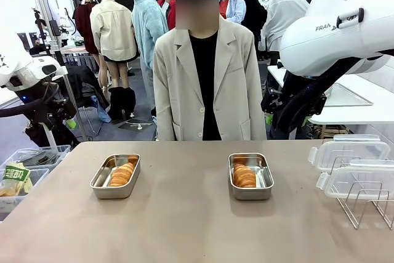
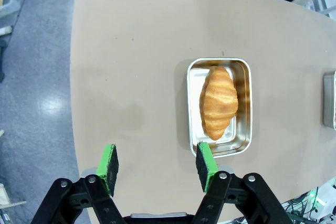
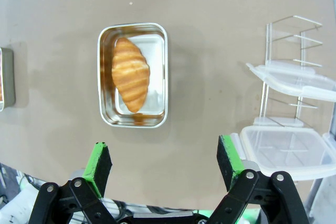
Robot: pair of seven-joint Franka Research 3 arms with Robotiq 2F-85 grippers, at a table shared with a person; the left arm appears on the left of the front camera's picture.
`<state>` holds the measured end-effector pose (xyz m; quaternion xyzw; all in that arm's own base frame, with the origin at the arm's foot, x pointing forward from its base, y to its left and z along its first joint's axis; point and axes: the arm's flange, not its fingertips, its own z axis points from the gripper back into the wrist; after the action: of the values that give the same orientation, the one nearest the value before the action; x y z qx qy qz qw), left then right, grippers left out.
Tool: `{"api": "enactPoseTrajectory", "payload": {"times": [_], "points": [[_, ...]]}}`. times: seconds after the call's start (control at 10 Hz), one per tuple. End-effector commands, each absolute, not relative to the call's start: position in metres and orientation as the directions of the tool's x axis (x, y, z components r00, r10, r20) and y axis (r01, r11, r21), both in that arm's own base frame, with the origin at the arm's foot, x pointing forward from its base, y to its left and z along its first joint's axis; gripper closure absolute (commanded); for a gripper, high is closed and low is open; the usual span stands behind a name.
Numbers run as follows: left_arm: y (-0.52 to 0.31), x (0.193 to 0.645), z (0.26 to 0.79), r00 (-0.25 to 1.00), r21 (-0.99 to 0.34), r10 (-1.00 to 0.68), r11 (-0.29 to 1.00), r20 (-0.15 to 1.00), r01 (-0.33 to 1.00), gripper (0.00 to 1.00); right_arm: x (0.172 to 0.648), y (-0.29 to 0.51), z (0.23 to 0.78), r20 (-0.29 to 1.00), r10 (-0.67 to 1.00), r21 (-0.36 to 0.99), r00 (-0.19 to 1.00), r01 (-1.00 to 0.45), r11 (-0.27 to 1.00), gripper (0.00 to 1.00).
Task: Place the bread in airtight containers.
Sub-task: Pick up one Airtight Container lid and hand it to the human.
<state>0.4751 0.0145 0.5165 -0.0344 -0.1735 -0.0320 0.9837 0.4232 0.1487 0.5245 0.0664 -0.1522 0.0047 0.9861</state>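
Note:
Two airtight containers, small steel pans, sit on the brown table, and each holds one golden ridged bread roll. The left pan (image 1: 98, 183) carries bread (image 1: 121, 174); the right pan (image 1: 266, 180) carries bread (image 1: 244, 175). My left gripper (image 2: 157, 167) hangs open high above the table, with its pan (image 2: 244, 108) and bread (image 2: 218, 102) just ahead of its right pad. Open as well, my right gripper (image 3: 164, 164) hovers over the other pan (image 3: 160, 77) and its bread (image 3: 130, 74). Neither gripper holds anything.
Two clear white-rimmed lids (image 1: 348, 152) (image 1: 360, 180) rest on a wire rack (image 1: 363, 207) at the table's right; the lids (image 3: 286, 150) lie beside my right gripper. A person in a beige jacket (image 1: 209, 84) stands at the far edge. My right arm (image 1: 345, 23) looms at top right.

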Motion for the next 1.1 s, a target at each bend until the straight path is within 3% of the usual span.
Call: {"api": "enactPoseTrajectory", "payload": {"times": [0.0, 0.5, 0.8, 1.0], "points": [[0.015, 0.474, 0.519, 0.939, -0.038, -0.045, 0.997, 0.342, 0.061, 0.23, 0.423, 0.149, 0.522, 0.296, -0.009, 0.133, 0.955, -0.032, 0.991, 0.00], [0.015, 0.474, 0.519, 0.939, -0.038, -0.045, 0.997, 0.342, 0.061, 0.23, 0.423, 0.149, 0.525, 0.301, -0.011, 0.130, 0.954, -0.029, 0.991, 0.00], [0.015, 0.474, 0.519, 0.939, -0.038, -0.045, 0.997, 0.342, 0.061, 0.23, 0.425, 0.105, 0.525, 0.112, 0.341, -0.063, 0.934, -0.335, 0.940, 0.00], [0.015, 0.474, 0.519, 0.939, -0.038, -0.045, 0.997, 0.342, 0.061, 0.23, 0.429, 0.080, 0.507, -0.050, 0.603, -0.124, 0.796, -0.604, 0.787, 0.00]]}}
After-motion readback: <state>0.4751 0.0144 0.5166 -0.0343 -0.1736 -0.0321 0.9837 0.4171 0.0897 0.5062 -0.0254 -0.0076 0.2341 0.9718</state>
